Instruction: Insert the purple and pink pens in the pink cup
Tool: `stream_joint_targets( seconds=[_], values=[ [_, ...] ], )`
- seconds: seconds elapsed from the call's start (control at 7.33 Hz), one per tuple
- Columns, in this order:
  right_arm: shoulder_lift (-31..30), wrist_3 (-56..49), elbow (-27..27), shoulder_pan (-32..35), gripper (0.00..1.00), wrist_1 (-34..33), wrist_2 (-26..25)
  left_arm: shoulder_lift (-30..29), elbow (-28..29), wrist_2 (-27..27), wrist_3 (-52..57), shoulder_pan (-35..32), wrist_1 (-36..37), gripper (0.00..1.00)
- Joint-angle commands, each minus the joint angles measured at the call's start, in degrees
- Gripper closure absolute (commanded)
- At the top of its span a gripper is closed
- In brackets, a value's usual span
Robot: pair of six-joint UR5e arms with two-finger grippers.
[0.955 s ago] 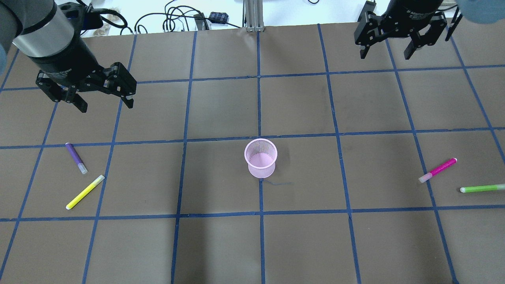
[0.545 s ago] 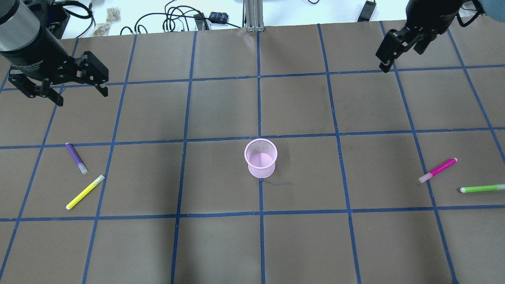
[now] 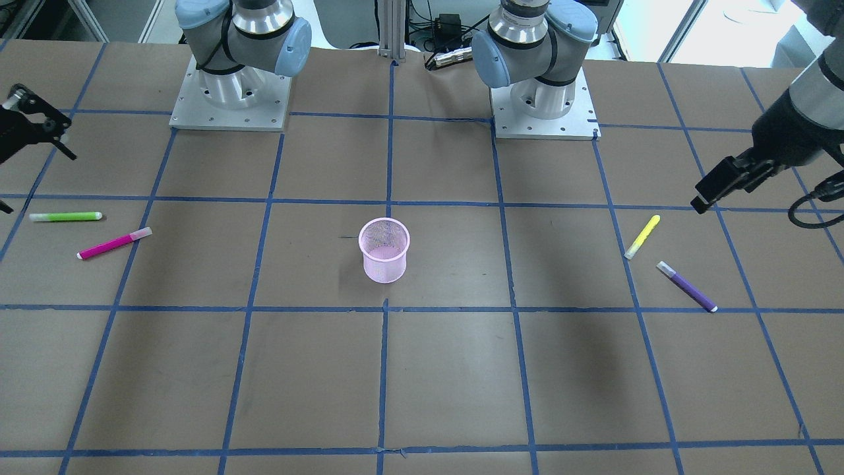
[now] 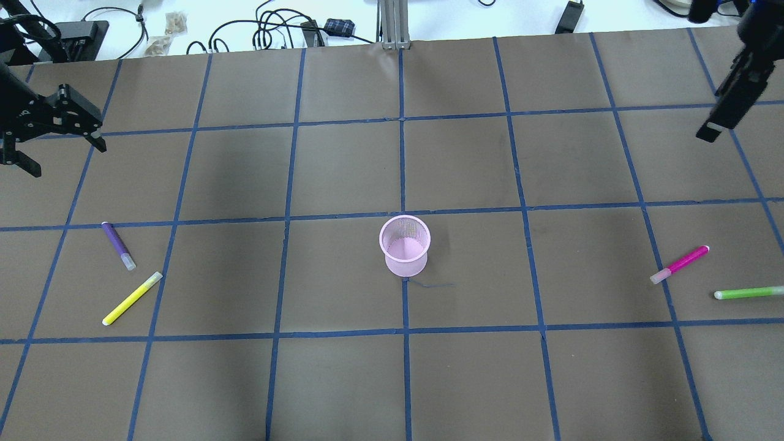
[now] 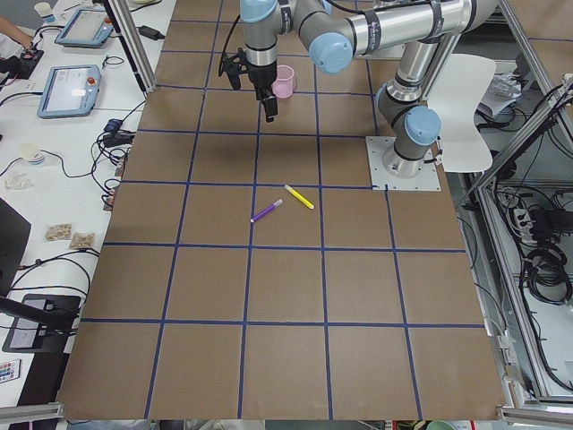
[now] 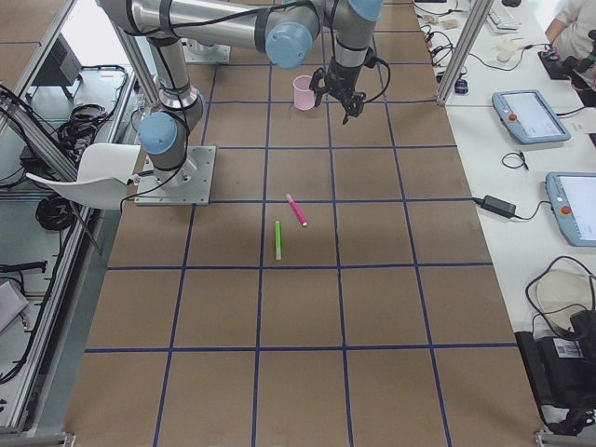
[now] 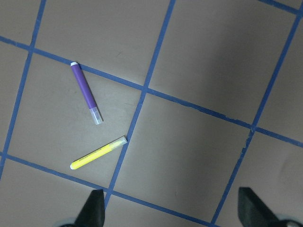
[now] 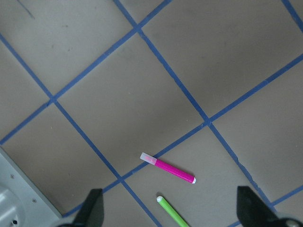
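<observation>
It is a robotics lab: teach pendants (image 5: 66, 90), loose cables (image 4: 263, 40), and robot arm bases (image 3: 229, 105) bolted on a tape-gridded bench (image 4: 343, 171).

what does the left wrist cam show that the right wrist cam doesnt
Only the left wrist view: the purple pen and the yellow pen, lying apart on the table.
Only the right wrist view: the pink pen, the green pen and a corner of a grey base plate.
Both: brown table with blue tape lines, and two dark fingertips spread wide at the bottom corners. Neither shows the cup.
</observation>
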Motion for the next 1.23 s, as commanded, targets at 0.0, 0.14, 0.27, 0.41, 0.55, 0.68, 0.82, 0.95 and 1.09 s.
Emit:
stream_joint_targets(
  seconds=[0.0,0.14,0.27,0.41,0.55,0.68,0.82,0.95,1.09],
  values=[
    [0.3,-24.9,4.8,-13.4,0.00,-0.8,0.8,-3.4,-4.0,0.0,0.4,3.7,10.2,0.00],
    [0.5,-34.9,8.0,-17.8,0.00,-4.4,1.0,-4.4,-6.7,-0.2,0.4,5.8,14.6,0.00],
    [0.7,-46.2,11.7,-20.0,0.00,-10.5,1.2,-5.5,-7.3,0.0,0.6,7.8,16.4,0.00],
    [0.8,-56.3,15.8,-21.0,0.00,-16.4,1.5,-7.3,-7.4,-0.4,1.2,9.2,16.5,0.00],
    [0.9,-64.4,19.0,-22.1,0.06,-20.4,5.7,-8.9,-7.4,-0.5,1.3,9.6,17.0,0.00],
    [1.7,-69.4,21.2,-24.0,0.07,-20.5,11.8,-11.2,-7.5,-0.3,1.8,9.7,20.5,0.00],
    [3.5,-70.9,22.5,-26.2,0.08,-19.9,15.9,-13.1,-7.5,-0.2,1.7,9.8,20.9,0.00],
    [6.0,-74.4,22.8,-26.5,0.10,-19.5,16.1,-16.5,-7.6,-0.2,1.1,10.5,23.7,0.00],
    [8.5,-78.6,22.7,-26.5,0.11,-19.5,15.3,-18.4,-7.4,-0.4,1.8,11.6,24.5,0.00]
  ],
)
